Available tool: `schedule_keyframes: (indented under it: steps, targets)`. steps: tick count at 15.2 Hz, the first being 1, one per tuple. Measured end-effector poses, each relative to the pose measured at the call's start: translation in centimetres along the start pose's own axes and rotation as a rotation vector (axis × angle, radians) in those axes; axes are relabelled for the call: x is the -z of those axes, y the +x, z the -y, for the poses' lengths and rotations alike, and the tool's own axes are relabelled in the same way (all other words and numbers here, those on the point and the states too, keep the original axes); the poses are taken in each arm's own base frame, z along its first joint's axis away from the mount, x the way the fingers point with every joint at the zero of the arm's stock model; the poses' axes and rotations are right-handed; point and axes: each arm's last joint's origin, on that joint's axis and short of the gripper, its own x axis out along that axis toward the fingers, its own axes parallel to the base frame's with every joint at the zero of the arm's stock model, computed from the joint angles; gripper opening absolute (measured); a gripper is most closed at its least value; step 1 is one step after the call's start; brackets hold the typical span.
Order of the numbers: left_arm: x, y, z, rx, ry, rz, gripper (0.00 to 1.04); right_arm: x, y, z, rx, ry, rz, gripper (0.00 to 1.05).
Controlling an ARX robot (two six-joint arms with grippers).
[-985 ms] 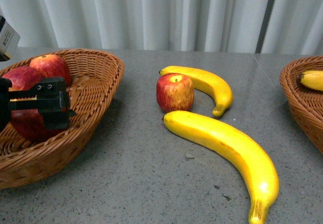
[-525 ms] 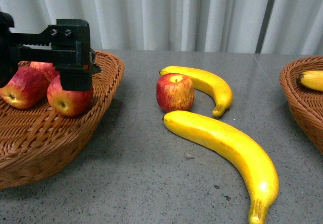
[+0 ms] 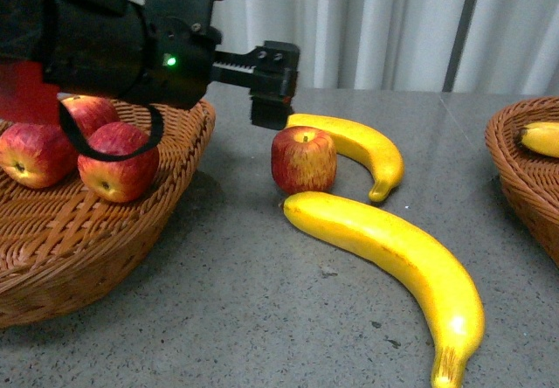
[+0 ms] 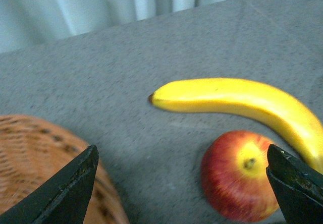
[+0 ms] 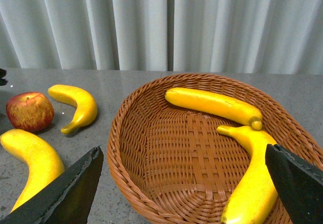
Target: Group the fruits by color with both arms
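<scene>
One red apple (image 3: 303,161) stands on the table between a short banana (image 3: 358,148) and a long banana (image 3: 393,261). My left gripper (image 3: 273,91) hangs open just above and left of this apple, holding nothing. In the left wrist view the apple (image 4: 239,173) lies near one finger (image 4: 298,188), with the short banana (image 4: 237,103) beyond it. Three apples (image 3: 118,162) rest in the left basket (image 3: 166,222). My right gripper (image 5: 181,183) is open and empty over the right basket (image 5: 126,183), which holds two bananas (image 5: 212,105).
The left arm's black body (image 3: 105,47) spans the left basket's far side. The right basket (image 3: 524,178) sits at the table's right edge with a banana (image 3: 541,139) showing in it. White curtains close off the back.
My left arm rose out of the left basket and swung right, ending above the loose apple. The apples in the basket shifted and now lie still.
</scene>
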Motion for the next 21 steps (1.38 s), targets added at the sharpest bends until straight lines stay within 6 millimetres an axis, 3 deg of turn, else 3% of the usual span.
schedule_keyframes:
  steps: [3, 5, 11, 14, 16, 17, 18, 20, 21]
  targets:
    - [-1.2, 2.2, 2.4, 0.106, 0.045, 0.009, 0.98, 0.0, 0.0, 0.0, 0.000, 0.000, 0.000, 0.98]
    - [-0.4, 3.7, 3.6, 0.142, 0.064, -0.026, 0.98, 0.0, 0.0, 0.0, 0.000, 0.000, 0.000, 0.98]
    - [1.5, 6.5, 4.0, 0.157, 0.075, -0.103, 0.98, 0.0, 0.0, 0.0, 0.000, 0.000, 0.000, 0.98]
    - [2.4, 6.8, 4.0, 0.169, 0.074, -0.157, 0.98, 0.0, 0.0, 0.0, 0.000, 0.000, 0.001, 0.98]
    - [2.0, 6.3, 3.7, 0.149, 0.078, -0.139, 0.64, 0.0, 0.0, 0.0, 0.000, 0.000, 0.000, 0.98]
    - [-4.0, 1.4, 0.9, -0.078, 0.045, 0.069, 0.63, 0.0, 0.0, 0.0, 0.000, 0.000, 0.000, 0.98]
    - [-5.5, -1.0, -2.0, -0.206, -0.004, 0.117, 0.63, 0.0, 0.0, 0.0, 0.000, 0.000, 0.000, 0.98]
    - [-3.0, -2.0, -6.4, -0.320, -0.081, 0.050, 0.63, 0.0, 0.0, 0.0, 0.000, 0.000, 0.000, 0.98]
    - [-2.6, -2.0, -6.8, -0.325, -0.091, 0.040, 0.63, 0.0, 0.0, 0.0, 0.000, 0.000, 0.000, 0.98]
